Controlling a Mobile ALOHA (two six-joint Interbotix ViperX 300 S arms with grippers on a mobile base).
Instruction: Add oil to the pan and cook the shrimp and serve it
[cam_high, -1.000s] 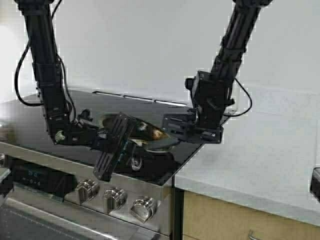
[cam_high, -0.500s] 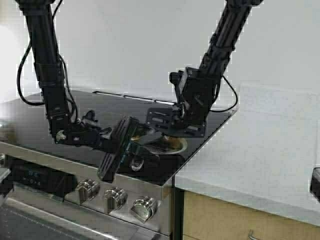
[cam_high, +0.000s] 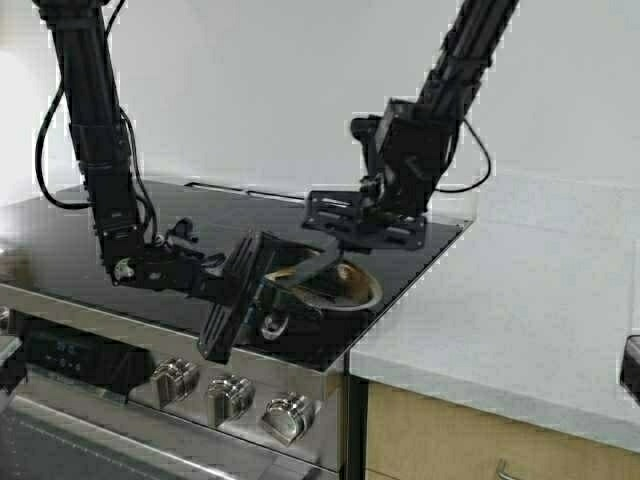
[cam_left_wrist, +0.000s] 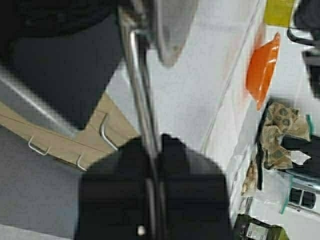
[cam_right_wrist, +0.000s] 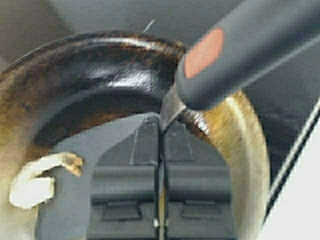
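Right wrist view shows your right claw clenched on a grey spatula, now swung over the pan where the shrimp lies, left claw clamping the pan's handle, so stirring looks underway.

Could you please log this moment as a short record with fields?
Surface: black stovetop
Pan: pan on the stovetop's front right part
Left gripper: left gripper shut on the pan handle
Right gripper: right gripper above the pan, shut on a grey spatula
Shrimp: shrimp lies in the pan partly on the spatula blade
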